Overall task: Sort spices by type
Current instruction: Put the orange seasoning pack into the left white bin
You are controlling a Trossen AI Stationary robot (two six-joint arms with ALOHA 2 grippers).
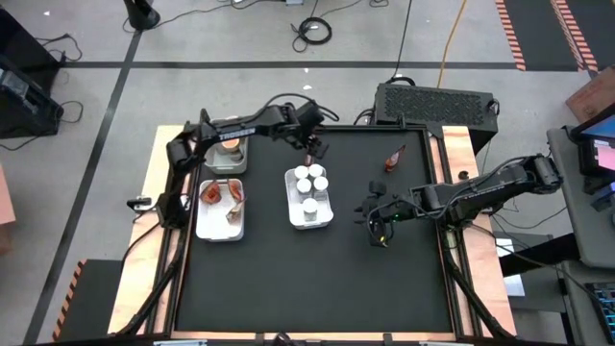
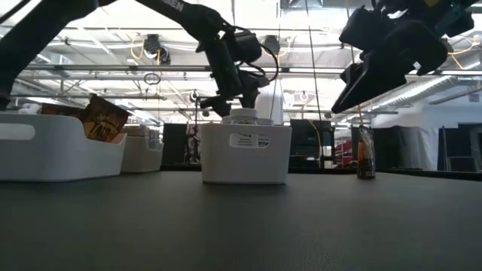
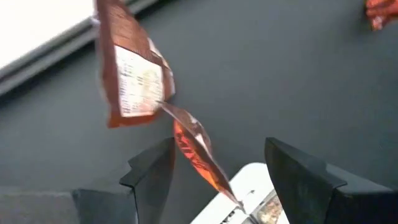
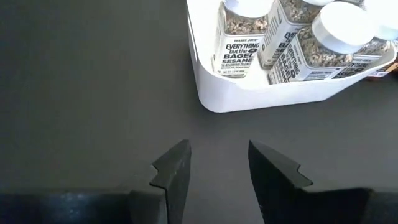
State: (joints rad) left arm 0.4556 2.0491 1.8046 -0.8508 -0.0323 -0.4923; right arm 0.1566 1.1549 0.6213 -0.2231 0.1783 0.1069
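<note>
The left gripper point(image 1: 314, 146) hangs above the counter point(image 1: 317, 279) just behind the tray of white-capped jars point(image 1: 309, 187). Its fingers are open and empty above a reddish-brown packet point(image 3: 134, 74), which rests on the counter. That packet's own kind lies in the tray of packets point(image 1: 220, 199), to the gripper's left and nearer the front. The right gripper point(image 1: 374, 213) waits open and empty beside the jar tray; a lone packet point(image 1: 395, 158) lies behind it.

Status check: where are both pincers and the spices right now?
Left pincer above the jar tray, open, a packet on the mat below it. Right pincer open, empty, beside that tray. Another packet loose on the mat.
</note>
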